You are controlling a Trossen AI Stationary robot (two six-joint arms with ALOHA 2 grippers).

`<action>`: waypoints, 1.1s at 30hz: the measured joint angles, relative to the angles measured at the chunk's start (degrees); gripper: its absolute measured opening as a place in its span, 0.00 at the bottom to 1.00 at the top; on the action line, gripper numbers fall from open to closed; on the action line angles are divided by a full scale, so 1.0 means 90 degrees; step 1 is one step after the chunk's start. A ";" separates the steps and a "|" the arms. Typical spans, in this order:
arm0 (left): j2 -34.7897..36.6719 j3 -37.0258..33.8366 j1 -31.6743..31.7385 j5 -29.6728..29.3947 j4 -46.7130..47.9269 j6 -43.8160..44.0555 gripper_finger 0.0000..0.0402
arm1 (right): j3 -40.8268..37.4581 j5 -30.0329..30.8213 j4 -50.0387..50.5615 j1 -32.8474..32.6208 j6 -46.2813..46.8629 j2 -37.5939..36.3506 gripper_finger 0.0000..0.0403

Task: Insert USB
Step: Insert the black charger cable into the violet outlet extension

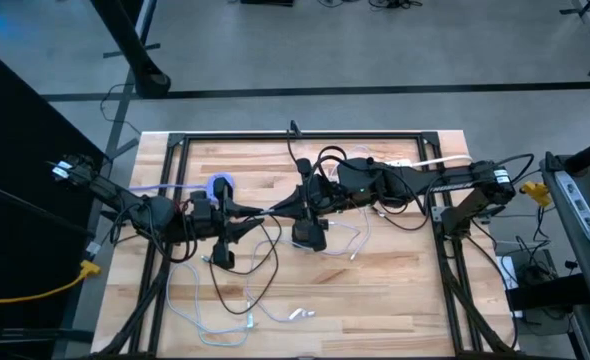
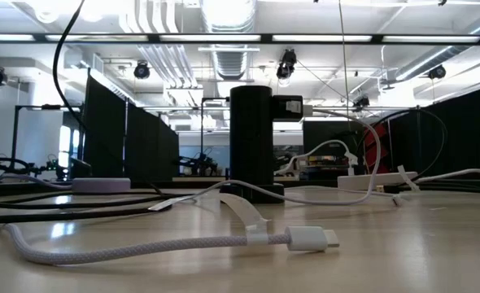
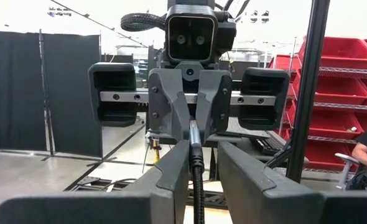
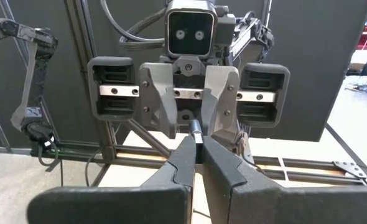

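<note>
Your two dark arms meet nose to nose over the middle of the light wooden slatted table [image 1: 395,290], above a tangle of black and white cables. Left gripper [image 1: 265,212] reaches in from the left; its fingers [image 3: 171,177] stand a little apart and are closing around a thin black cable [image 3: 198,186] that runs up between them to a plug end. Right gripper [image 1: 293,204] comes from the right, its fingers [image 4: 185,158] pressed nearly together on a small black-and-silver USB plug [image 4: 195,129] at their tips. In each wrist view you see the other gripper straight ahead, close, with the plug end and USB plug between them; whether these are one plug or two ends that touch you cannot tell. A black upright block [image 2: 250,138] stands mid-table under the grippers. A loose white braided cable with a white USB-C plug [image 2: 309,238] lies flat on the near table edge, well apart from both grippers.
</note>
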State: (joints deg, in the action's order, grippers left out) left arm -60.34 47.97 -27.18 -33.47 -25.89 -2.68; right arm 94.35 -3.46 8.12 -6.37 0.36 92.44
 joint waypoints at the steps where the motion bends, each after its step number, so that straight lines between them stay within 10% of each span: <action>1: 0.0000 0.0000 0.0002 -0.0003 0.0000 0.0000 0.14 | 0.0000 -0.0004 0.0002 0.0000 0.0000 0.0000 0.01; 12: 0.0000 0.0000 0.0007 -0.0017 0.0051 0.0000 0.03 | 0.0000 -0.0022 0.0015 0.0000 0.0192 -0.0005 0.02; 23: 0.0228 0.0005 -0.0003 -0.0154 0.0409 0.0185 0.03 | 0.0000 0.0075 0.0709 0.0017 0.0263 -0.0424 0.45; 33: 0.0555 0.2080 0.0372 -0.0831 0.6054 0.2332 0.03 | 0.0000 0.0259 0.2493 0.0158 0.0485 -0.1275 0.57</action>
State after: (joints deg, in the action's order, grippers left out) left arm -55.34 66.69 -23.83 -40.95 28.60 18.31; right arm 94.35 -1.14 30.56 -4.95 4.73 80.97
